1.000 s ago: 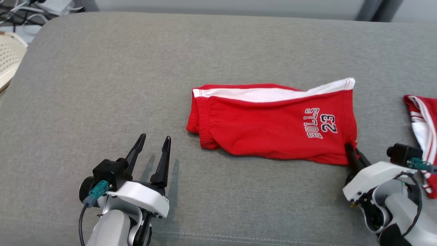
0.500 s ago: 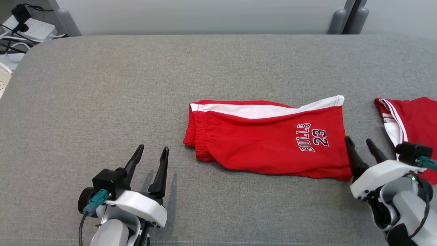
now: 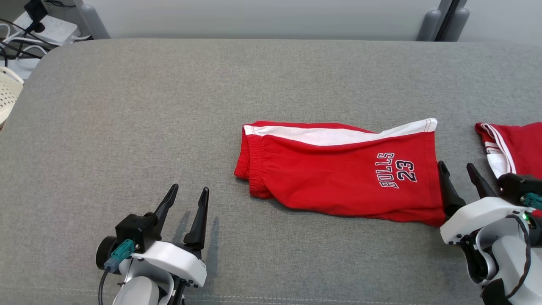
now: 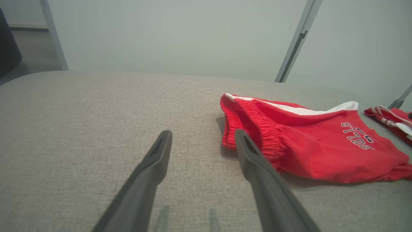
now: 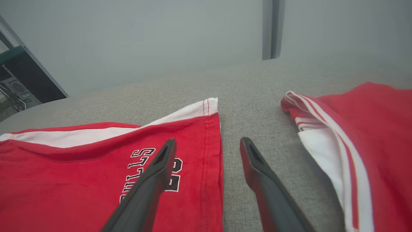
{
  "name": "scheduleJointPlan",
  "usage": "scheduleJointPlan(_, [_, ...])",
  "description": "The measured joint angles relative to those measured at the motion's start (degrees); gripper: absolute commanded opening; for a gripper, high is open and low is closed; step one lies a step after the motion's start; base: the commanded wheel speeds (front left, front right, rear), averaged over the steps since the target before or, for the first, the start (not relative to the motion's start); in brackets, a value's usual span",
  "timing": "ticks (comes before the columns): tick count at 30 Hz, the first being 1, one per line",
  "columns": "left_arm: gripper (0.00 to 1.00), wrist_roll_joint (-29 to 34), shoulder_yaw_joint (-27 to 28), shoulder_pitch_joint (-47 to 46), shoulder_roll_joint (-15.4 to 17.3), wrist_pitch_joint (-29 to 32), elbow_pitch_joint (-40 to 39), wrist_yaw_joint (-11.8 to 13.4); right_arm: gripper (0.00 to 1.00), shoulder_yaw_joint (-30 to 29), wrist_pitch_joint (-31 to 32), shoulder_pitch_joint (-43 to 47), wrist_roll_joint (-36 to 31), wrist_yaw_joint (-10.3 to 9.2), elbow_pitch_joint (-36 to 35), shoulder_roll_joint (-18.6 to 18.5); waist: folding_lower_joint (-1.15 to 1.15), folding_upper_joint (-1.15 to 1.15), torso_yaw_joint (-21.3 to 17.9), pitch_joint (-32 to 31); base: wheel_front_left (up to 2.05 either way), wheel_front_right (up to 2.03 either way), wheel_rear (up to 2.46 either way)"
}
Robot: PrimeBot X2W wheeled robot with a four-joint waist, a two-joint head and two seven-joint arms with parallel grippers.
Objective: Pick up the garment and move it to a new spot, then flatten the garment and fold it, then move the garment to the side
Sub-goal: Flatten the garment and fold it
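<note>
The shorts (image 3: 330, 182) lay flat on the cushion (image 3: 148, 106), a little toward 4 o'clock from the middle of the head view. They were folded into one long red band, with the elastic waist at its 9 o'clock end and the leg hem at its 3 o'clock end. A white stripe ran along the 12 o'clock edge, and "BULLS 23" stood near the hem. In the left wrist view the shorts (image 4: 315, 145) sat at 3 o'clock, waist nearest. In the right wrist view the shorts (image 5: 80, 174) covered the 8 o'clock corner.

The right gripper (image 3: 456, 165) stood at 4 o'clock of the head view, just beside the hem, its fingers moderately parted and gripping nothing. In its own view the right gripper (image 5: 208, 141) straddled the hem, with one finger over the print and the other over bare cushion (image 5: 257, 106). Whether either touched the cloth could not be told.

The left gripper (image 3: 189, 188) was at 7 o'clock, apart from the waist, its fingers likewise parted and empty over bare cushion (image 4: 80, 112). From the wrist, the left gripper (image 4: 202, 133) pointed just past the waist.

Another garment (image 3: 516, 144), red with white stripes, lay at the 3 o'clock edge, with a strip of grey between it and the shorts. A basket (image 3: 8, 91) showed at 9 o'clock, a power strip (image 3: 53, 27) at 10 o'clock and a wall (image 3: 254, 17) at 12.
</note>
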Motion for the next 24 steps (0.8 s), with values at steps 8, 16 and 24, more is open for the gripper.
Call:
scheduleJointPlan(8, [1.00,0.0,-0.3,0.0,0.1,0.0,0.0,0.0,1.00,-2.0,0.0,-0.2,-1.4,0.00,5.6,1.5,0.00,0.00,1.3,1.7,0.00,0.00,0.00])
scheduleJointPlan(16, [1.00,-2.2,-0.2,-0.8,0.1,0.0,-0.2,0.0,1.00,-2.6,0.0,-2.5,0.0,0.00,10.4,2.3,0.00,0.00,2.7,4.0,0.00,0.00,0.00])
scheduleJointPlan(24, [1.00,-2.1,-0.3,-1.2,0.1,0.0,-0.4,-0.2,0.98,3.8,-0.7,-5.1,6.1,-0.18,12.7,1.7,0.00,0.00,3.7,4.8,0.00,0.00,0.00])
